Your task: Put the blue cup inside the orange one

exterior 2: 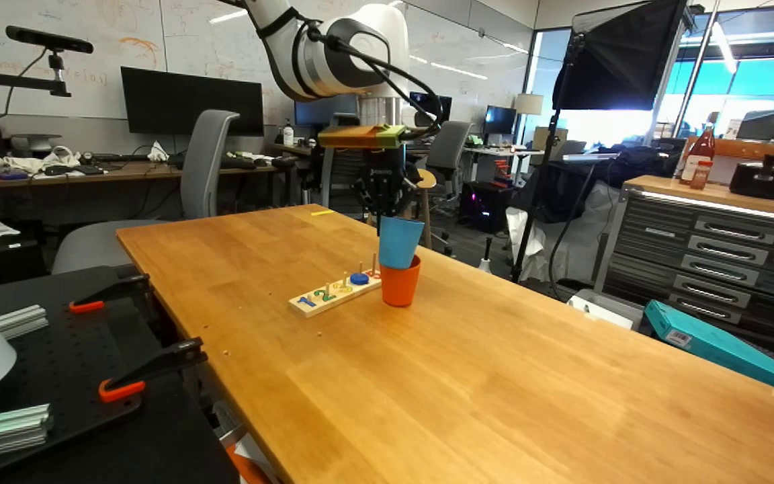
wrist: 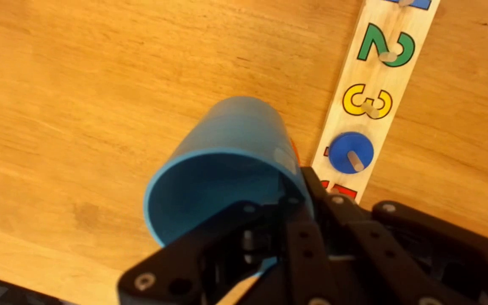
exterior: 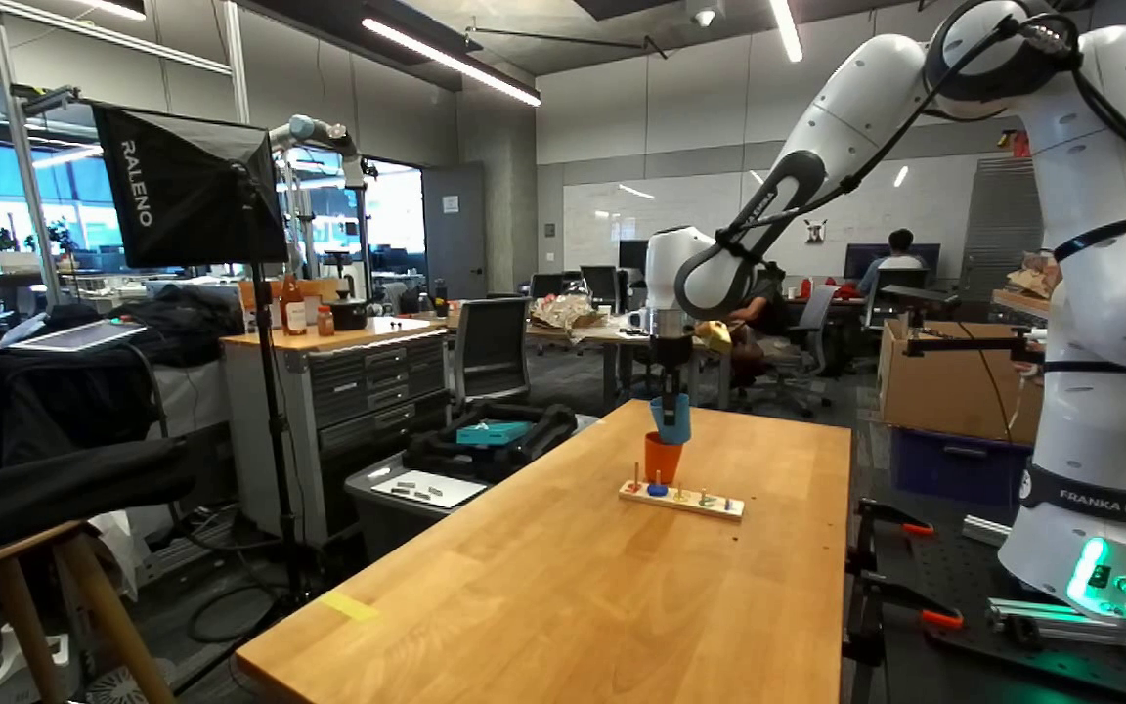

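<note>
The blue cup (exterior: 680,426) hangs slightly tilted over the orange cup (exterior: 663,460), in both exterior views. The blue cup (exterior 2: 400,243) has its bottom at the rim of the orange cup (exterior 2: 400,286); I cannot tell whether it is just above or just inside. My gripper (exterior: 671,415) is shut on the blue cup's wall, one finger inside and one outside. In the wrist view the gripper (wrist: 301,184) pinches the right side of the blue cup (wrist: 239,123). Only a sliver of the orange cup (wrist: 295,152) shows there; the blue cup hides the rest.
A wooden number board (exterior 2: 334,296) with upright pegs and a blue disc (wrist: 351,152) lies close beside the orange cup. All stand on the wooden table (exterior: 622,587), near one long edge. A yellow tape strip (exterior: 350,605) is on the table's far corner area.
</note>
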`<action>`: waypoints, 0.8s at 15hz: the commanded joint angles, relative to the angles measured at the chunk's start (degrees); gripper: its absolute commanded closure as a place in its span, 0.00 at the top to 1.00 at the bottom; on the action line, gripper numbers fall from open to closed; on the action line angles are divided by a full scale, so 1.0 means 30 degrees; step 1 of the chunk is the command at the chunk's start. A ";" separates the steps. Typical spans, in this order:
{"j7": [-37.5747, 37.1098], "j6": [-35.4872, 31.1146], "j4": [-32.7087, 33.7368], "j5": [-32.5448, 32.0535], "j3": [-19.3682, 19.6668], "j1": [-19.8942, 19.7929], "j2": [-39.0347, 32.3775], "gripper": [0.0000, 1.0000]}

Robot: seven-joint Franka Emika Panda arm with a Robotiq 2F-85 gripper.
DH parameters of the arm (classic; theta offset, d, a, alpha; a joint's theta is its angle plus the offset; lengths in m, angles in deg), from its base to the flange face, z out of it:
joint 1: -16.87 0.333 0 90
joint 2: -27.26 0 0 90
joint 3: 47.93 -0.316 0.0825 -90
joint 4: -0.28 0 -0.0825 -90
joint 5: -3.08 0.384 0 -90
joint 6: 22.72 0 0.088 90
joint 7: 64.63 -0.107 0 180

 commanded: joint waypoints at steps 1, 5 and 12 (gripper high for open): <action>0.0144 -0.0514 -0.0239 0.0418 -0.0517 -0.0195 0.0001 0.02; 0.0037 -0.0760 0.0054 0.0462 -0.0700 -0.0179 -0.0307 0.02; -0.0291 -0.2168 0.0634 0.0221 -0.0494 -0.0248 -0.1019 0.03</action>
